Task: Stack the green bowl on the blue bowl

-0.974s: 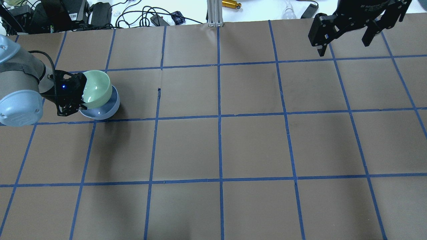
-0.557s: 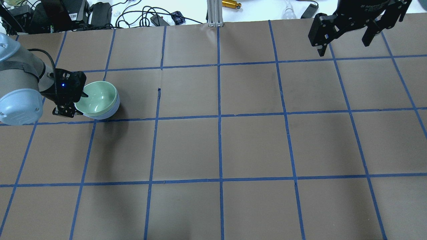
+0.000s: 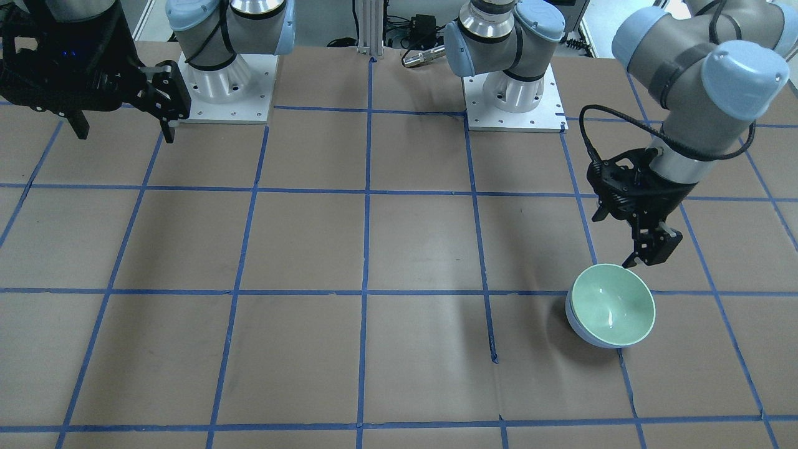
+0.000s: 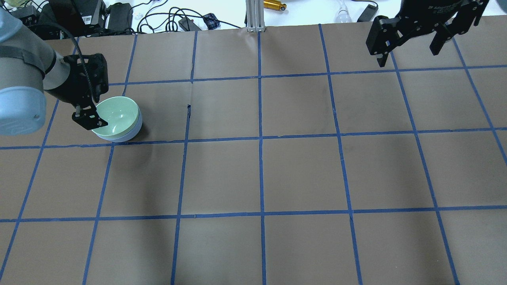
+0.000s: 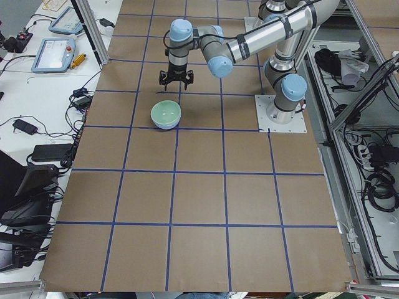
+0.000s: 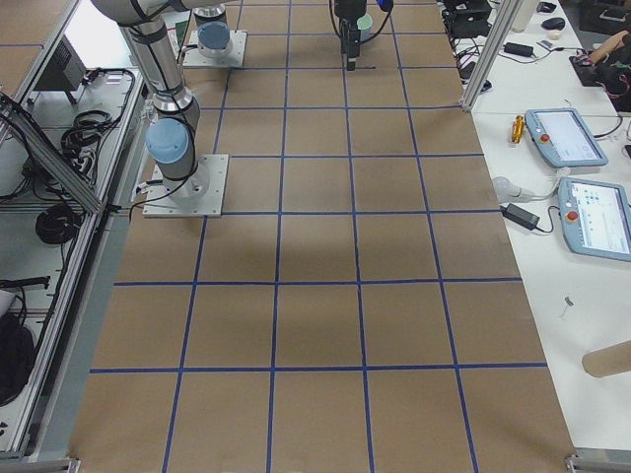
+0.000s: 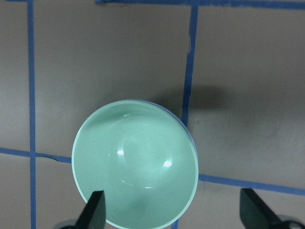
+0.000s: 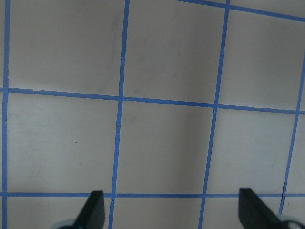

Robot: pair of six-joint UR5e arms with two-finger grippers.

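Note:
The green bowl (image 4: pixel 119 116) sits upright, nested inside the blue bowl (image 4: pixel 133 132), at the table's left side. Only a sliver of the blue bowl shows below the green rim. Both show in the front view, green bowl (image 3: pixel 614 304) and blue bowl (image 3: pixel 581 332), and in the left wrist view, green bowl (image 7: pixel 136 164) and blue bowl (image 7: pixel 190 137). My left gripper (image 3: pixel 650 251) is open and empty, raised just above and behind the bowls' near rim, apart from them. My right gripper (image 4: pixel 410 43) is open and empty, high over the far right corner.
The brown table cover (image 4: pixel 301 174) carries a grid of blue tape lines. Cables and power bricks (image 4: pixel 119 16) lie beyond the far edge. The two arm bases (image 3: pixel 511 93) stand on the robot's side.
The green bowl, held tilted above the blue bowl, came down and settled level inside it. My left gripper let go, opened and lifted back. The right arm stayed still.

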